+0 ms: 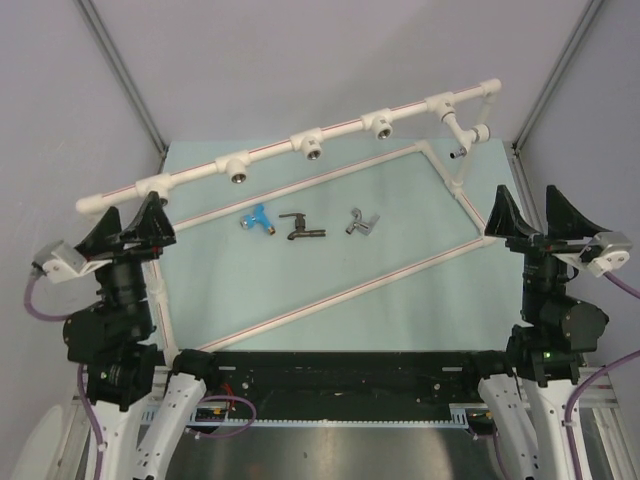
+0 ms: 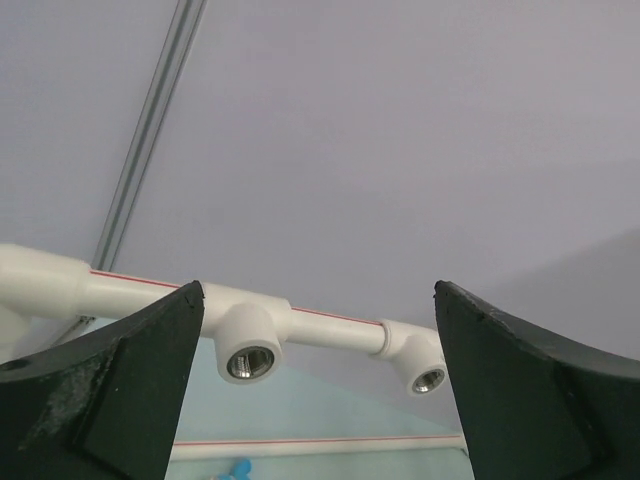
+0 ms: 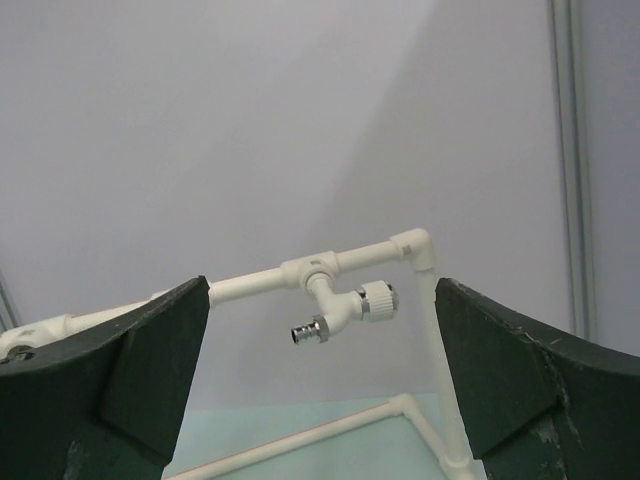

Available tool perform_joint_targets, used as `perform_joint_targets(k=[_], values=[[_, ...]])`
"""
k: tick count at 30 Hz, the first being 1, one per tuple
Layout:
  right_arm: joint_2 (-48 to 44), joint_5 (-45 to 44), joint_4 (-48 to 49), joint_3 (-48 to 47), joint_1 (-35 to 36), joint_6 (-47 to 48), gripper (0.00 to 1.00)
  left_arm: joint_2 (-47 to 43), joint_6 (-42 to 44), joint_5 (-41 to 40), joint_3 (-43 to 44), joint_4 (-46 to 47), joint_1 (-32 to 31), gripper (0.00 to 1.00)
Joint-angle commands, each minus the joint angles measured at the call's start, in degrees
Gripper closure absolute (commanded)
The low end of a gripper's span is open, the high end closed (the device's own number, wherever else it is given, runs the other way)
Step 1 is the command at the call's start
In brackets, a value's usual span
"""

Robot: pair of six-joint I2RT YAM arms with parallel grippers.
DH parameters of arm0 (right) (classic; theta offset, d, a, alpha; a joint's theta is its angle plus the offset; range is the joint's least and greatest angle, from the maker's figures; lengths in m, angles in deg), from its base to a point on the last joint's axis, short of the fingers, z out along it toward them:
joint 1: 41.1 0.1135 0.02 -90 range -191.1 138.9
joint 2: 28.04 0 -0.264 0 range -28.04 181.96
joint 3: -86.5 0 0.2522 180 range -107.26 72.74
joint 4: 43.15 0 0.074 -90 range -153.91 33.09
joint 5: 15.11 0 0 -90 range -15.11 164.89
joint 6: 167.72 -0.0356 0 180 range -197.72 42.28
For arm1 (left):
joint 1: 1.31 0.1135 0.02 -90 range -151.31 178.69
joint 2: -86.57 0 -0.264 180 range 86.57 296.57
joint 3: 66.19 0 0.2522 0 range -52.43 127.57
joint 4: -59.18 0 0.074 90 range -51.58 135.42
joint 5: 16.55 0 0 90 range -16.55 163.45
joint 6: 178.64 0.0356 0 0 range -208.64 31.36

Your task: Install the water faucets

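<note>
Arms raised; left tool (image 1: 133, 208), right tool (image 1: 526, 195) spread wide, empty, facing pipe rail (image 1: 272, 148).

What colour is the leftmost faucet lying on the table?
Blue: the small blue lever-handled faucet shows best in the top external view.

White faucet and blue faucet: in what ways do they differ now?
1. The white faucet is mounted on the raised pipe; the blue faucet lies loose on the table.
2. The white faucet sits at the pipe's far right end; the blue faucet lies left of centre.
3. Colour: the white faucet matches the pipe, the blue faucet does not.
Both are small taps.
</note>
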Motion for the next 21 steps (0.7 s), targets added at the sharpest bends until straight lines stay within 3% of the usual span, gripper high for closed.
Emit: perform_joint_targets(k=[1,7,15,18,21], values=[[-4.5,-7.0,-7.1,0.1,2.5,6.4,0.0,-5.4,7.3,4.0,2.7,-5.4,-0.2,0.0],[-12.4,-8.8,-16.8,0.0,5.8,11.7,0.0,-14.4,9.7,6.1,0.9,-13.2,-0.2,0.0],[-20.3,-11.6,-30.8,1.8,13.4,16.7,0.01,-28.4,5.1,9.2,-4.8,-22.6,-0.2,0.0],[-21.0,-11.2,-33.6,2.2,15.7,16.5,0.0,-27.9,3.5,8.9,-4.0,-30.0,-0.2,0.0],[-21.1,-11.5,-34.3,2.9,17.8,15.5,0.0,-29.4,3.2,9.8,-5.9,-31.5,-0.2,0.0]])
